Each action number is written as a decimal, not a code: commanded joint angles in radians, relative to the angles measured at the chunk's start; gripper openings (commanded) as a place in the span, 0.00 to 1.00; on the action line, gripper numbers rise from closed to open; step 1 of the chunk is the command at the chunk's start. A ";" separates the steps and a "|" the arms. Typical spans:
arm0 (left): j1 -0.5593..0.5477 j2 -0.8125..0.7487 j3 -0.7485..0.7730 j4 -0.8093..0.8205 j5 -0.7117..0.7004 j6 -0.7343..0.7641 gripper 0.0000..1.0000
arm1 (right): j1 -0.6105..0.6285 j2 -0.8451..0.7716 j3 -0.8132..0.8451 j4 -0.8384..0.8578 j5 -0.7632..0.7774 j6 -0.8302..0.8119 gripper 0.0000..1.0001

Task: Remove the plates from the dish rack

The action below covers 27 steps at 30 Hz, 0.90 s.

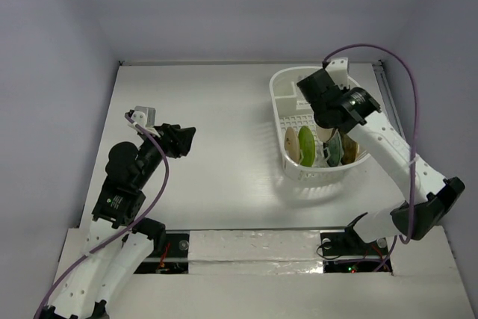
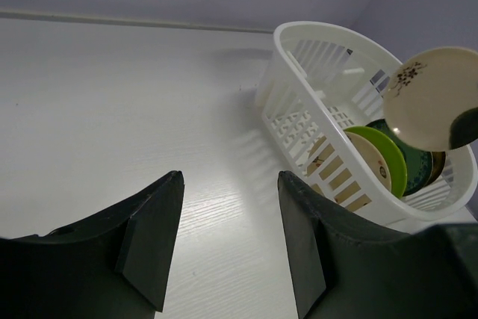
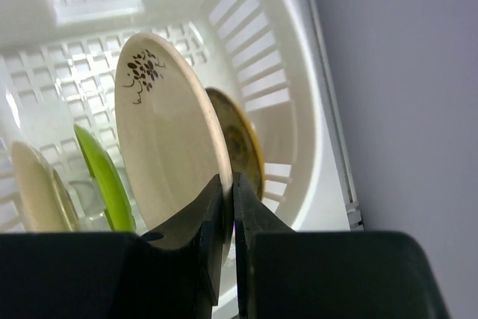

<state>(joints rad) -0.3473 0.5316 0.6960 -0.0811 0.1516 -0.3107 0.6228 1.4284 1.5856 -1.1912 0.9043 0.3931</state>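
The white dish rack (image 1: 280, 84) stands at the back right of the table. My right gripper (image 3: 230, 184) is shut on the rim of the beige plate with a dark spot (image 3: 164, 140) and holds it upright above the rack; the left wrist view shows it lifted (image 2: 429, 95). In the rack stand a pale plate (image 3: 37, 192), a lime green plate (image 3: 104, 177), a teal plate (image 2: 418, 163) and an amber-yellow plate (image 3: 243, 140). My left gripper (image 2: 228, 177) is open and empty over the table, well left of the rack (image 2: 299, 35).
The white table (image 1: 216, 110) spreads left of the rack. Grey walls close the back and both sides. A metal rail (image 3: 336, 147) runs along the table's right edge, close beside the rack.
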 commanded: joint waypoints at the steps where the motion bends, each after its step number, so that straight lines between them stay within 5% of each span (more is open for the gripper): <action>1: -0.005 -0.001 0.016 0.020 -0.010 0.013 0.50 | 0.023 -0.057 0.152 -0.100 0.126 0.027 0.00; 6: -0.005 0.001 0.019 0.012 -0.032 0.010 0.50 | 0.095 -0.059 0.221 0.003 0.078 -0.022 0.00; 11: -0.005 -0.001 0.027 -0.008 -0.112 0.002 0.49 | 0.221 -0.019 0.075 0.448 -0.232 -0.059 0.00; 16: -0.005 -0.042 0.034 -0.028 -0.227 -0.001 0.49 | 0.282 0.200 0.031 0.761 -0.447 0.021 0.00; 27: -0.005 -0.053 0.033 -0.029 -0.265 -0.010 0.48 | 0.314 0.572 0.080 0.956 -0.550 0.131 0.00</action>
<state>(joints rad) -0.3473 0.4717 0.6964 -0.1398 -0.0990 -0.3157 0.9295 2.0041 1.6409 -0.4004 0.4015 0.4614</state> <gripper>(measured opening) 0.487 0.122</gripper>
